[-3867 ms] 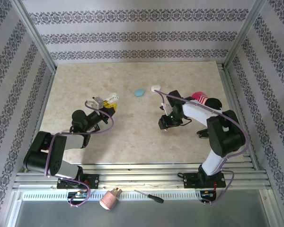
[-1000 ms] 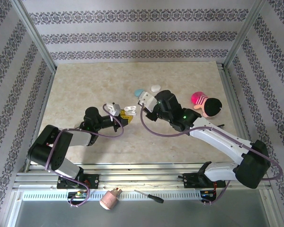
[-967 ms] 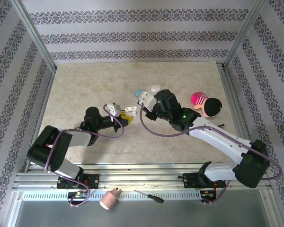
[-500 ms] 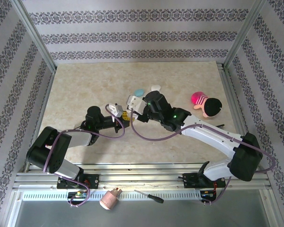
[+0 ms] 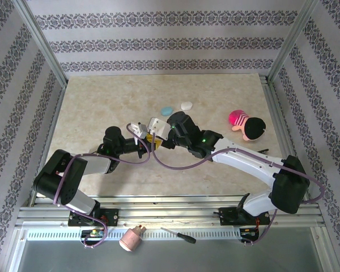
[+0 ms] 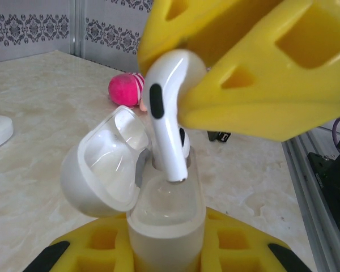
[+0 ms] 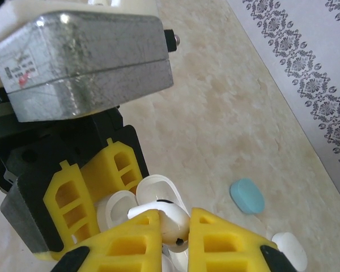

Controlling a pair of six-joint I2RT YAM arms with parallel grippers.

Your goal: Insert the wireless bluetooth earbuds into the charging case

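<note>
pinching the earbud (image 6: 167,122) by its bulb, the right gripper (image 7: 175,226) holds its stem tip at the open charging case (image 6: 158,209), clamped in the left gripper (image 6: 164,246); light, glossy, likely slippery, so bulb hold suits.

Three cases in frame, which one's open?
The white case in the left end effector, lid flipped back. The blue case and other white case lie shut.

White earbud (image 6: 169,127) with a black dot, white case (image 6: 165,224), yellow fingers (image 6: 260,73), beige marbled table (image 6: 45,141), pink plush (image 6: 124,89).
</note>
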